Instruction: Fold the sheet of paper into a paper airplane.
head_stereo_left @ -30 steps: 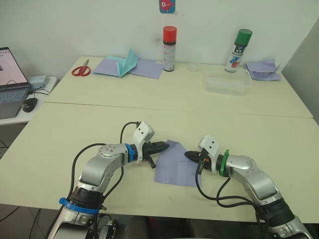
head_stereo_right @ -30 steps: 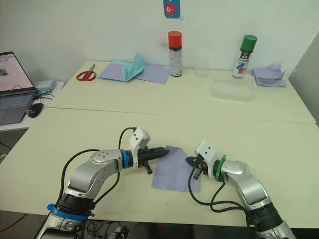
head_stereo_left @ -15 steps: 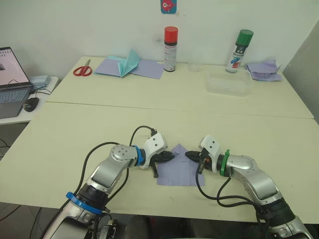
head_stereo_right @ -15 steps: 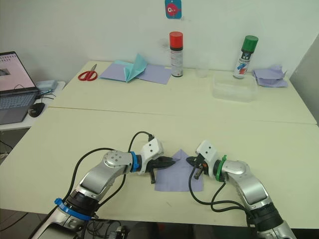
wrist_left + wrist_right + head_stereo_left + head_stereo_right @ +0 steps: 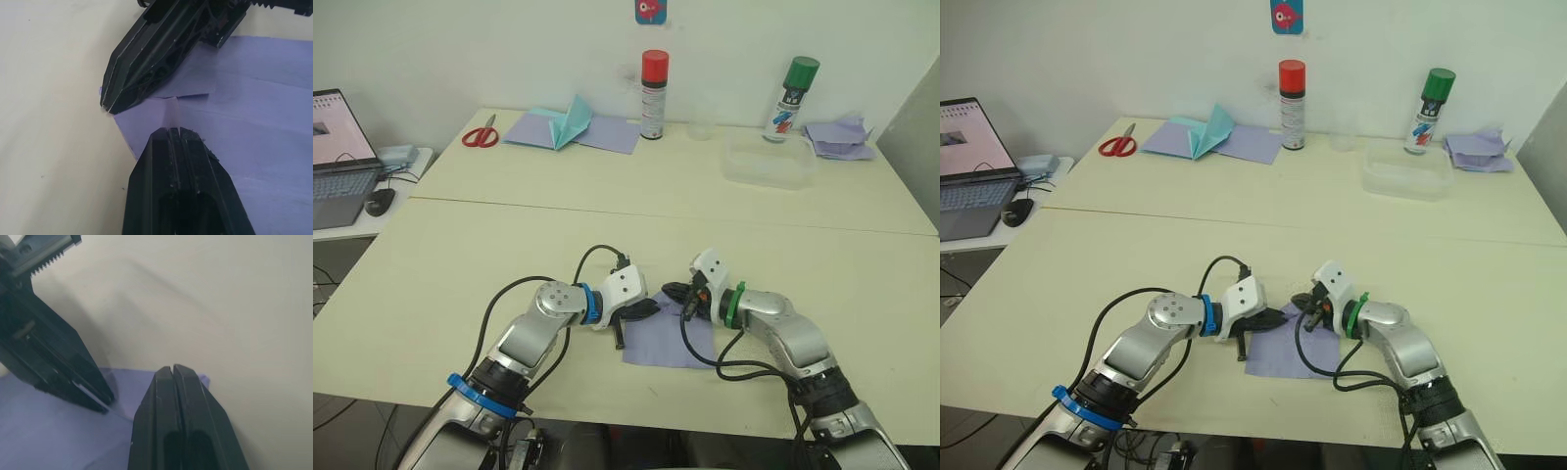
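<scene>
The sheet of paper [image 5: 668, 343], pale lavender, lies flat near the table's front edge with its left part folded over. My left gripper [image 5: 649, 307] reaches in from the left. In the left wrist view its fingers [image 5: 173, 129] stand shut on a thin raised flap of the sheet [image 5: 254, 127]. Coming from the right, my right gripper [image 5: 670, 291] is shut, and its tip rests at the sheet's far corner, a finger's width from the left one. Under its fingers [image 5: 172, 368] the lavender sheet [image 5: 44, 431] spreads out.
At the back of the table are red scissors [image 5: 478, 133], a teal pointed paper shape [image 5: 565, 121] on flat lavender sheets, a red-capped spray can [image 5: 653, 80], a green-capped can [image 5: 793, 88], a clear plastic box [image 5: 766, 162] and a crumpled lavender pile [image 5: 842, 137]. A laptop [image 5: 337, 147] stands far left.
My left gripper has carried the sheet's left corner to the right, folding it over. My right gripper has moved left to the sheet's far corner. The camera has shifted slightly.
</scene>
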`<state>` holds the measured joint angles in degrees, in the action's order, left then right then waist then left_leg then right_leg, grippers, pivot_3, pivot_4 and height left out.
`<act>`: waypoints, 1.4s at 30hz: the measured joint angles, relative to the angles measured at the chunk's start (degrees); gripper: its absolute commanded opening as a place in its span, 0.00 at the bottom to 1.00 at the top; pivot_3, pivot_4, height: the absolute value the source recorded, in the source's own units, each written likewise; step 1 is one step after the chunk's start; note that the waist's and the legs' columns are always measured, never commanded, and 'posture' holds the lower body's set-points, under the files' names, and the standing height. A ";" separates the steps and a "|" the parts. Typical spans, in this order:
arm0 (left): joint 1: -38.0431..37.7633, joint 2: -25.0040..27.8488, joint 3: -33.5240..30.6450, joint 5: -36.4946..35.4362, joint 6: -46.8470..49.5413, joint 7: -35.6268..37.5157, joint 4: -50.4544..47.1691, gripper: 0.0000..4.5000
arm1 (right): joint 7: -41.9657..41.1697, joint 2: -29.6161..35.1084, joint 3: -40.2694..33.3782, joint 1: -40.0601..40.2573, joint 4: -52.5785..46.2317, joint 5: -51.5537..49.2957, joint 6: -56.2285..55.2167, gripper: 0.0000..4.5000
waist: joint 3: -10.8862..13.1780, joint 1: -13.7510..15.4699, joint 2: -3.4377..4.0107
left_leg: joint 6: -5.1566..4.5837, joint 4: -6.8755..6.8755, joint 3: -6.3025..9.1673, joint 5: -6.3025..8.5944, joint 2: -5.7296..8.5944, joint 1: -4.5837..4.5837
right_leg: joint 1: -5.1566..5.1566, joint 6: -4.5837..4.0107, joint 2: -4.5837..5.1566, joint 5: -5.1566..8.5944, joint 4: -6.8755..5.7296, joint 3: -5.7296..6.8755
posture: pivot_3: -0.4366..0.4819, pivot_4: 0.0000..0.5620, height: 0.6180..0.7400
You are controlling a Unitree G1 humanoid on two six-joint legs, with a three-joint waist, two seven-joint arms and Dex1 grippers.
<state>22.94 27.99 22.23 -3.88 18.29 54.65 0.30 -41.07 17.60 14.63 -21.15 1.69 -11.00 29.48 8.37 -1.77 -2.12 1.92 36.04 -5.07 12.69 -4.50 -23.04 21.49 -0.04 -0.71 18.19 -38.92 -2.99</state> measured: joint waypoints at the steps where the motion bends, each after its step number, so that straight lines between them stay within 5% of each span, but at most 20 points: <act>1: 0.00 -0.08 -0.01 0.04 -0.09 -0.02 0.12 0.01 | -0.09 -0.08 0.40 -0.51 0.57 0.63 -0.26 0.00 | 0.00 -0.01 0.00 | 0.00 0.01 0.01 0.00 0.00 0.00 | -0.01 0.00 0.00 0.00 0.00 0.01 | 0.48 0.27 1.00; 9: -0.53 0.29 -0.29 -0.09 -1.13 0.17 -0.11 0.01 | -0.23 -0.19 2.05 -2.15 3.22 2.04 -2.88 0.00 | -0.02 -0.05 0.01 | 0.00 0.02 0.01 0.00 -0.04 0.07 | -0.07 0.00 0.00 0.00 -0.01 0.02 | 0.48 0.27 1.00; 15: -5.02 5.34 -4.22 -6.38 5.93 4.65 -7.46 0.38 | -0.29 -0.63 2.52 -1.96 3.38 2.05 -3.92 0.00 | 0.01 -0.39 0.03 | 0.02 -0.09 0.05 0.01 -0.10 0.03 | 0.02 -0.04 -0.02 0.06 -0.03 0.11 | 0.48 0.27 1.00; 20: -6.93 7.91 -14.37 -17.18 18.13 4.34 -14.08 0.72 | -0.22 -0.69 2.52 -1.83 3.40 2.46 -4.15 0.00 | 0.03 -0.30 0.04 | 0.02 -0.04 0.09 0.00 -0.09 0.04 | -0.04 -0.04 0.02 0.07 -0.04 0.19 | 0.48 0.27 1.00; 23: -6.03 4.81 -19.22 -20.52 21.71 0.26 -13.39 0.72 | -0.59 -0.48 2.55 -1.54 3.09 2.98 -4.28 0.00 | 0.03 -0.14 0.04 | 0.02 0.00 0.09 0.00 -0.05 0.06 | -0.08 -0.03 0.05 0.07 -0.02 0.18 | 0.48 0.27 1.00; 27: -5.51 -0.10 -18.59 -19.89 21.19 -4.60 -10.33 0.51 | -1.21 -0.42 2.60 -1.25 2.64 3.11 -4.45 0.00 | 0.02 -0.08 -0.02 | 0.03 -0.02 0.09 0.01 -0.04 0.03 | -0.08 -0.03 0.05 0.07 -0.01 0.17 | 0.48 0.27 1.00; 34: -5.69 -4.13 -10.01 -13.45 15.92 -8.07 -6.27 0.01 | -1.39 -0.41 2.77 -0.69 1.78 3.14 -4.43 0.00 | 0.02 -0.09 -0.01 | 0.11 -0.09 0.10 0.06 -0.07 0.03 | -0.05 0.04 0.02 0.12 -0.01 0.18 | 0.48 0.27 1.00; 42: -6.28 -2.22 -6.68 -9.62 12.30 -8.37 -5.24 0.01 | -1.33 -0.24 3.01 0.30 0.55 3.24 -3.98 0.00 | -0.03 -0.12 -0.02 | 0.11 -0.07 0.11 0.06 -0.06 0.08 | -0.11 0.05 0.04 0.13 0.00 0.18 | 0.48 0.27 1.00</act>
<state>16.66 25.77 15.55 -13.50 30.59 46.28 -4.94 -42.40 17.36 17.64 -20.85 2.23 -7.77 25.50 8.34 -1.88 -2.14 2.03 35.98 -4.97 12.75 -4.56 -22.95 21.38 0.01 -0.67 18.32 -38.93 -2.82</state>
